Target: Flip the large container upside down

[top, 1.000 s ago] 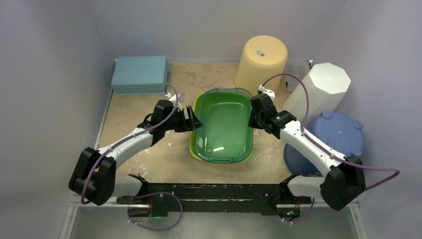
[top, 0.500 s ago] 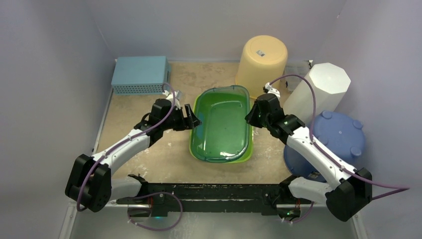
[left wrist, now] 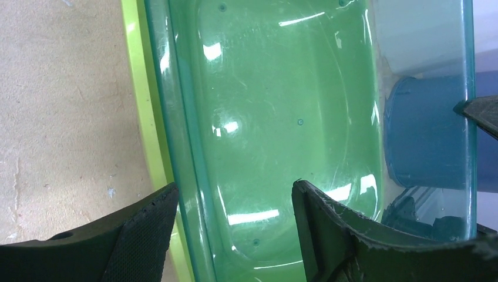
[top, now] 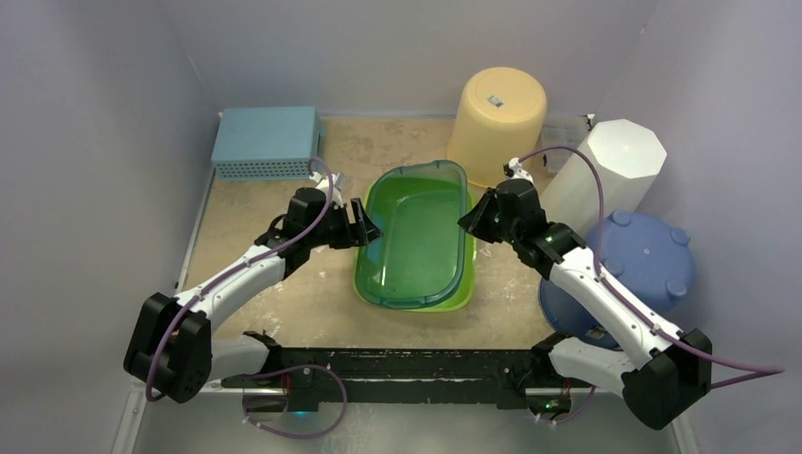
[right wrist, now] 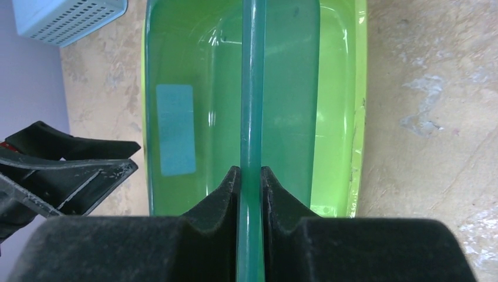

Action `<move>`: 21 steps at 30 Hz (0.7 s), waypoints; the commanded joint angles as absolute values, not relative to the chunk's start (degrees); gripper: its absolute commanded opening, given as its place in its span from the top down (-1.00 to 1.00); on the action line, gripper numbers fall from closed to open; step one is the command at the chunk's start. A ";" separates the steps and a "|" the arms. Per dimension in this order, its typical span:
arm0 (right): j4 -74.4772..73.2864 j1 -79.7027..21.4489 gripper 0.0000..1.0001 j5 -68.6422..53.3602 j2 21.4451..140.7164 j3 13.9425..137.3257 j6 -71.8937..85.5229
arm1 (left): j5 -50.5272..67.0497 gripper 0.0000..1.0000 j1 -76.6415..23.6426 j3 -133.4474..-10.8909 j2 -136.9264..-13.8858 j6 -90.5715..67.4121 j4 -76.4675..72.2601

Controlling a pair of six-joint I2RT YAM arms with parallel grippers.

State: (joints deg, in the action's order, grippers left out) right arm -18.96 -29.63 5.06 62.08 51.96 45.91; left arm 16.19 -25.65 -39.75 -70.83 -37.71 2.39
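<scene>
The large container (top: 416,236) is a clear teal-green tub resting in a lime-green tub (top: 362,276), tilted with its right side raised. My right gripper (top: 470,219) is shut on its right rim; in the right wrist view the teal rim (right wrist: 252,70) runs straight between the pads of that gripper (right wrist: 251,170). My left gripper (top: 367,227) is open at the left rim. In the left wrist view this gripper (left wrist: 234,194) straddles the container's wall (left wrist: 282,106), one finger outside over the lime rim (left wrist: 138,88), one inside.
A yellow bucket (top: 498,113) stands upside down behind the tubs. A white octagonal bin (top: 610,170) and an upturned blue bucket (top: 634,265) crowd the right side. A light-blue basket (top: 267,140) sits at the back left. Walls close in on three sides.
My right gripper has risen and moved back with the right rim, tipping the container up on the right. The tubs have shifted slightly left. The left arm has barely moved.
</scene>
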 commanded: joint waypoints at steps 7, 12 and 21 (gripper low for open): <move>-16.37 -29.62 1.00 0.37 69.68 51.24 43.32 | 15.55 -0.31 -26.06 -39.31 -72.65 -36.47 2.22; -14.56 -29.59 0.90 -2.08 73.42 49.84 42.51 | 15.88 0.01 -26.13 -38.44 -74.06 -36.42 1.69; -12.20 -29.57 0.41 -1.79 76.29 48.01 43.54 | 16.78 0.27 -26.10 -38.40 -74.96 -35.99 0.92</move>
State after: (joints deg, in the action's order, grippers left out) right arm -13.10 -29.23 -1.26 74.87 48.73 44.07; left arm 15.92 -26.00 -38.61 -74.37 -36.84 2.46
